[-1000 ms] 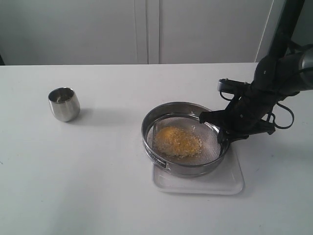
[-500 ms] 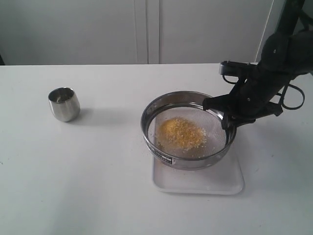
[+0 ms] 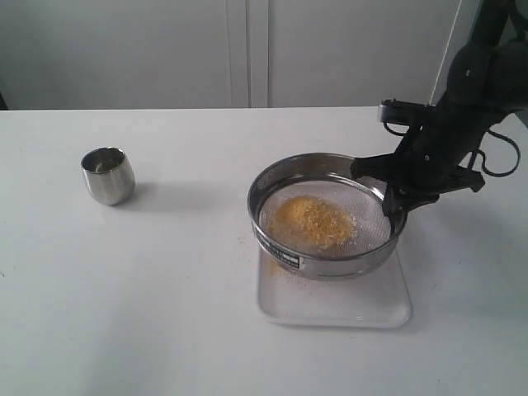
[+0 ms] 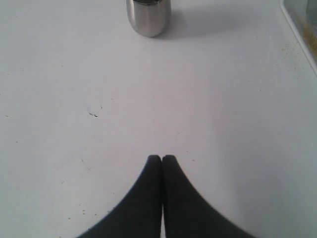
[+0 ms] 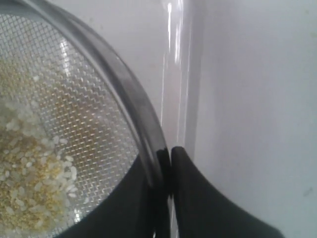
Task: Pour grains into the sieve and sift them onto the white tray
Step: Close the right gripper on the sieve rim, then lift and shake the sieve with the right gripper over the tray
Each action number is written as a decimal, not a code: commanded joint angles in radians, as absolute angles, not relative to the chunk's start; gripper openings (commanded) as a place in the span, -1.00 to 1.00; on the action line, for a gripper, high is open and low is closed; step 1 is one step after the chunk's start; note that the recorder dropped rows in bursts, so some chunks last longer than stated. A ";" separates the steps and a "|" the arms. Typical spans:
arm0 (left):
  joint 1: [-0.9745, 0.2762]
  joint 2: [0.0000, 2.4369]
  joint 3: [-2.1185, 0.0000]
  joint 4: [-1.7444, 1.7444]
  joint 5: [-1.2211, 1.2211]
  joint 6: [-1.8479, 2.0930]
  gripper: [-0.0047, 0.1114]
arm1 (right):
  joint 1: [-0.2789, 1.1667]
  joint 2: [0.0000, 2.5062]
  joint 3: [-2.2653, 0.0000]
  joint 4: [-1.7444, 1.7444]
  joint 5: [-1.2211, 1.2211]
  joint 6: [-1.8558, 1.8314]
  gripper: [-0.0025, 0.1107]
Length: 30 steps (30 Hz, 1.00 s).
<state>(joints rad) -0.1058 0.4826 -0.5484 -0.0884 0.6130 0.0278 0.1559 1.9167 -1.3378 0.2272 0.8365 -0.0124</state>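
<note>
Where white table (image 3: 165, 289) meets white wall (image 3: 124, 49), right tool (image 5: 168, 151) clamps the sieve (image 3: 346, 266); left tool (image 4: 162, 157) closed, empty.

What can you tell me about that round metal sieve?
The sieve is a wide, shallow ring of shiny steel with a fine mesh bottom and a small dark label on its side. It sits over the white tray; whether they touch is unclear. Yellow and pale grains are heaped on its mesh. The right gripper pinches its rim.
</note>
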 commanded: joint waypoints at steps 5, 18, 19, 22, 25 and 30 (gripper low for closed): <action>-0.102 0.474 -0.544 -0.096 0.621 0.031 -0.92 | 0.148 1.901 -1.345 0.246 0.744 0.014 -0.96; -0.102 0.474 -0.544 -0.096 0.621 0.031 -0.92 | 0.119 1.943 -1.331 0.255 0.841 0.027 -0.96; -0.102 0.474 -0.544 -0.096 0.621 0.031 -0.92 | 0.119 1.921 -1.314 0.249 0.849 0.000 -0.96; -0.102 0.474 -0.544 -0.096 0.621 0.031 -0.92 | 0.119 1.797 -1.171 0.253 0.761 -0.067 -0.96; -0.102 0.474 -0.544 -0.096 0.621 0.031 -0.92 | 0.119 1.785 -1.110 0.271 0.579 -0.064 -0.96; -0.102 0.474 -0.544 -0.096 0.621 0.031 -0.92 | 0.140 1.754 -1.172 0.235 0.785 -0.022 -0.96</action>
<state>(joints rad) -0.1058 0.4826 -0.5484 -0.0884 0.6130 0.0278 0.1213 1.8953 -1.2906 0.2361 0.8083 -0.0121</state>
